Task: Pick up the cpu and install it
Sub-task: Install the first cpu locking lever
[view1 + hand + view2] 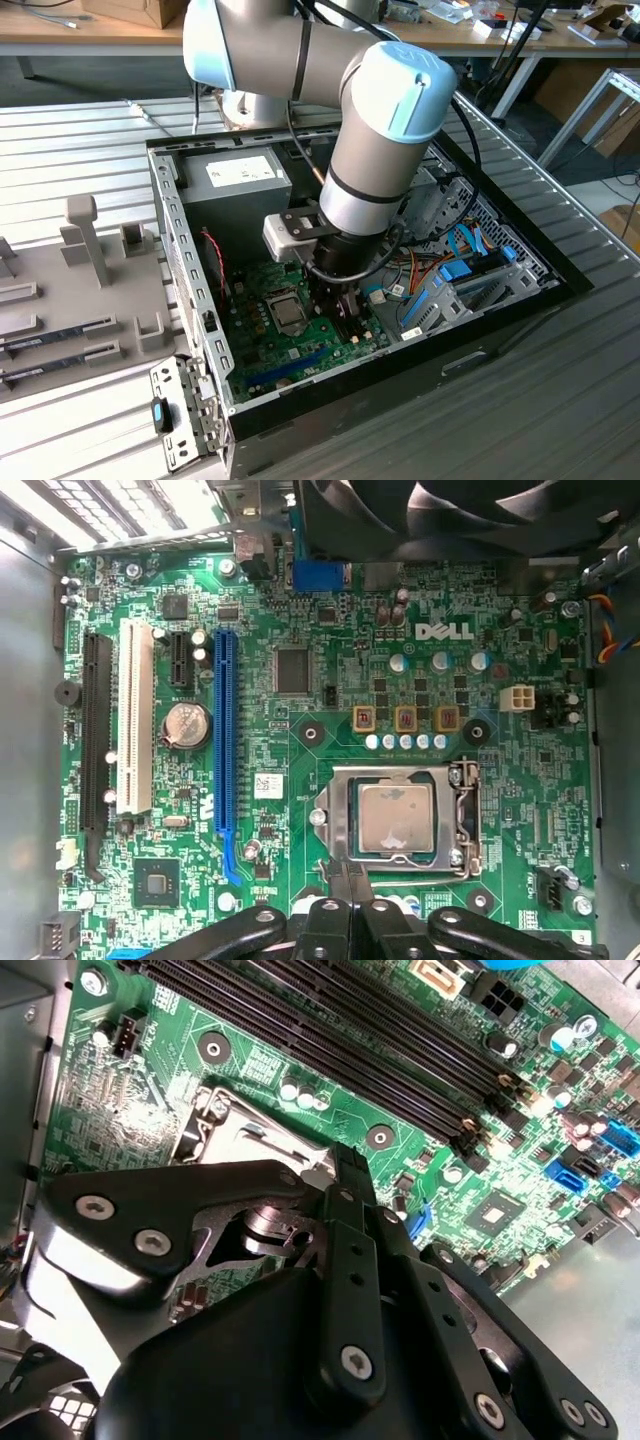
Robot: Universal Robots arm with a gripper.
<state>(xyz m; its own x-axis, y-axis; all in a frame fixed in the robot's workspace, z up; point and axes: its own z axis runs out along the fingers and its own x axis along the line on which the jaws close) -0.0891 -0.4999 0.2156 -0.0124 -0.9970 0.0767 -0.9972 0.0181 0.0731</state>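
The cpu, a silvery square chip, lies flat in the socket of the green motherboard with a metal frame around it. In the exterior view the cpu shows inside the open computer case, just to the exterior view's left of my gripper. In the first wrist view my gripper hangs over the socket's edge, its black fingers pressed together with nothing between them. In the second wrist view the gripper hides much of the socket.
A blue slot, a white slot and a coin battery lie beside the socket. Black memory slots run across the board. A fan, a power supply and blue cables crowd the case. A grey fixture tray stands outside it.
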